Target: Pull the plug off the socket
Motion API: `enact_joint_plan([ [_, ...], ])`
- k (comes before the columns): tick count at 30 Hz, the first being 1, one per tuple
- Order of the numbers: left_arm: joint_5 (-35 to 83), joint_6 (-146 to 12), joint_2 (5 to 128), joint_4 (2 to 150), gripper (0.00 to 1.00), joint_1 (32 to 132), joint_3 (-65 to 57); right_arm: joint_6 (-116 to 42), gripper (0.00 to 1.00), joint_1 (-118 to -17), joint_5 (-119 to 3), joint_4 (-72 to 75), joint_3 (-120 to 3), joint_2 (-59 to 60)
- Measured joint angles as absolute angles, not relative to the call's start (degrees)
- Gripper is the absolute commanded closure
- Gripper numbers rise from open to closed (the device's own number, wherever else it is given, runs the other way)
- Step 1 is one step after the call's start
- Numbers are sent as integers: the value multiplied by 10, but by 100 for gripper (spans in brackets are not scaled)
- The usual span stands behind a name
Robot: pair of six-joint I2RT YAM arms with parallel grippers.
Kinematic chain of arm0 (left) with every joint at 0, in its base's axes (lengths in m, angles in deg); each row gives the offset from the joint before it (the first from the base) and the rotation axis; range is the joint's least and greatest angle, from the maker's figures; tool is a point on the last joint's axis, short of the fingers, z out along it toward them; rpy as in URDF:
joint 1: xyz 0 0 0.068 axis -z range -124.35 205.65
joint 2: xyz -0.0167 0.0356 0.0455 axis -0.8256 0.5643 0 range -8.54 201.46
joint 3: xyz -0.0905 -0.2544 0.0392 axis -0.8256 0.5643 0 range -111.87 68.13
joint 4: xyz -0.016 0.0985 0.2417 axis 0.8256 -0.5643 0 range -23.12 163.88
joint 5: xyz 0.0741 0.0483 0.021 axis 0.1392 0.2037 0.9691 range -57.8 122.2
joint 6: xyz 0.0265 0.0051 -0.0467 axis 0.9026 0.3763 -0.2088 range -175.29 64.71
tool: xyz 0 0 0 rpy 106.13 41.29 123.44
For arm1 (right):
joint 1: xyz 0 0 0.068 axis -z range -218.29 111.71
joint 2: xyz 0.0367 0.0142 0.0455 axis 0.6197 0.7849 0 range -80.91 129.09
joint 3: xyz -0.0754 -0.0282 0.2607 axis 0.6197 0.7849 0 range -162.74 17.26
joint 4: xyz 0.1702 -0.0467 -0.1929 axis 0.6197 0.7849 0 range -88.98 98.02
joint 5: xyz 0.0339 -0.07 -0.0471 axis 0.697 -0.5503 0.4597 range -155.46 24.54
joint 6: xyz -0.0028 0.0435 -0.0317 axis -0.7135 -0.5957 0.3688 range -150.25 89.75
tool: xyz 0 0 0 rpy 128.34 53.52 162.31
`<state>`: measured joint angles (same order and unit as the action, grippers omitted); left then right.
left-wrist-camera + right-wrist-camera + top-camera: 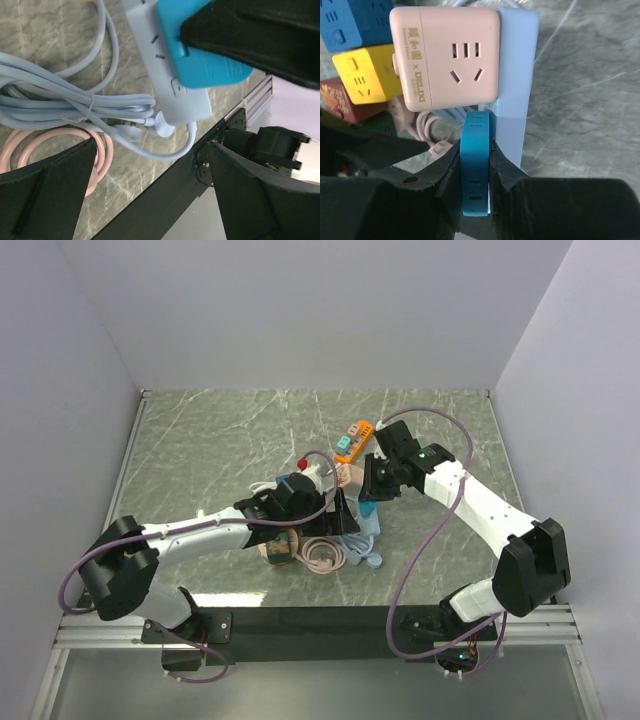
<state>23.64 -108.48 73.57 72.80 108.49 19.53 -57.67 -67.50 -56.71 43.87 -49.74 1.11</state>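
The right gripper (475, 150) is clamped on the smooth, flat, round-edged blue plastic plug (474, 175) set against the pale blue socket strip (517, 100), while the left gripper (152, 150) hangs with its fingers wide apart.

**Left arm** (200, 530): white tubular links are alternating with bulky black joint housings, and a mauve left cable (68, 585) is trailing from it.
**Right arm** (480, 502): it is showing the same white-and-black build, with a mauve right cable (418, 552) running alongside and a green light (422, 452) glowing.
**Left fingers** (50, 195), **right fingers** (437, 175): both are appearing matte black and wedge-shaped.
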Motion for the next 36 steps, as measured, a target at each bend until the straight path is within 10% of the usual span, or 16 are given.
enact_joint_plan([
  [36,215,-1178,586,941,1,1064,360,-985,100,-503,-86,-122,-223,-119],
])
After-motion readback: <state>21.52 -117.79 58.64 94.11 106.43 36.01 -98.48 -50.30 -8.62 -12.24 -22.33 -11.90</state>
